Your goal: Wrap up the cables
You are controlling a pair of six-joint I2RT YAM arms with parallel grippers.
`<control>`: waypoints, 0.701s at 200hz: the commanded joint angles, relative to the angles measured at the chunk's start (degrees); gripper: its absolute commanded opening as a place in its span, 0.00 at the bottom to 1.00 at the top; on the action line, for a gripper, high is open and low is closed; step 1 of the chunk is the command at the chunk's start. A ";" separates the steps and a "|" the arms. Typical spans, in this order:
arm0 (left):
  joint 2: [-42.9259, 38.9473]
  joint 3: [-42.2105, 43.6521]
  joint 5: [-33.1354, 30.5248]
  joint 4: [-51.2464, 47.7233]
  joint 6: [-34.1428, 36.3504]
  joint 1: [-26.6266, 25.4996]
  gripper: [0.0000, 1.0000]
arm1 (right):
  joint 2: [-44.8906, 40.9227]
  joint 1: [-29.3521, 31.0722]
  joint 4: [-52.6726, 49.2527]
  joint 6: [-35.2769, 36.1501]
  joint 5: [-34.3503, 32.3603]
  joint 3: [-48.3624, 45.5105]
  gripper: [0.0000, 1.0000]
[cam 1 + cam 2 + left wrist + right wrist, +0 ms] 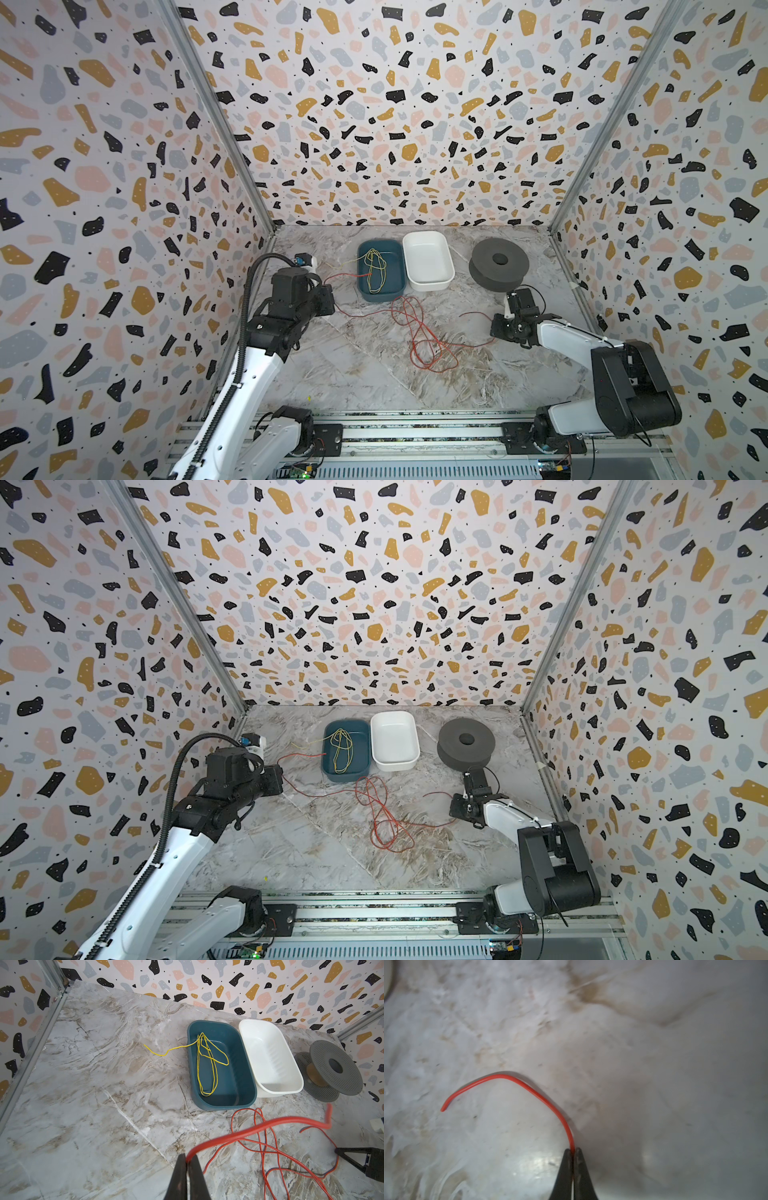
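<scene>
Pinching the cables (pixel 270 1121) tight, left hand (pixel 188 1160) and right hand (pixel 573 1152) flank loops sprawled across the table (pixel 353 374)

Both end effectors (pixel 188 1157) (pixel 573 1150) closed

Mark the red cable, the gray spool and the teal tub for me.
red cable (pixel 503 1076): right wrist view, top of its arc.
gray spool (pixel 482 257): in a top view, upper flange beside the hub hole.
teal tub (pixel 235 1082): left wrist view, bare floor inside.
</scene>
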State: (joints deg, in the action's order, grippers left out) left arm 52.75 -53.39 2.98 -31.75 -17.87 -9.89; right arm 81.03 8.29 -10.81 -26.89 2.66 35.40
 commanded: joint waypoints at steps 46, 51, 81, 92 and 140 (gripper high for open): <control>-0.78 5.04 15.45 6.44 -7.85 0.31 0.00 | 1.79 -17.63 -3.54 1.71 -0.22 10.78 0.00; -0.90 6.02 16.64 7.40 -8.79 0.31 0.00 | 2.55 -18.60 -3.45 1.47 0.01 11.49 0.00; -2.25 12.85 23.52 16.24 -17.34 -0.62 0.00 | 6.69 -21.85 -2.46 0.97 0.20 14.48 0.00; -2.56 14.00 23.48 17.68 -18.82 -1.20 0.00 | 8.34 -23.49 -2.64 0.87 1.19 15.11 0.00; -2.83 16.41 21.65 21.40 -21.47 -4.98 0.00 | 5.02 -25.78 -0.29 0.28 6.74 14.42 0.34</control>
State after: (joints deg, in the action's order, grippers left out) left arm 50.87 -38.04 23.73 -16.53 -36.34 -12.95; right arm 90.19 -17.39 -11.92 -26.17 6.09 49.10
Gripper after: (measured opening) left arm 0.047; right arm 0.203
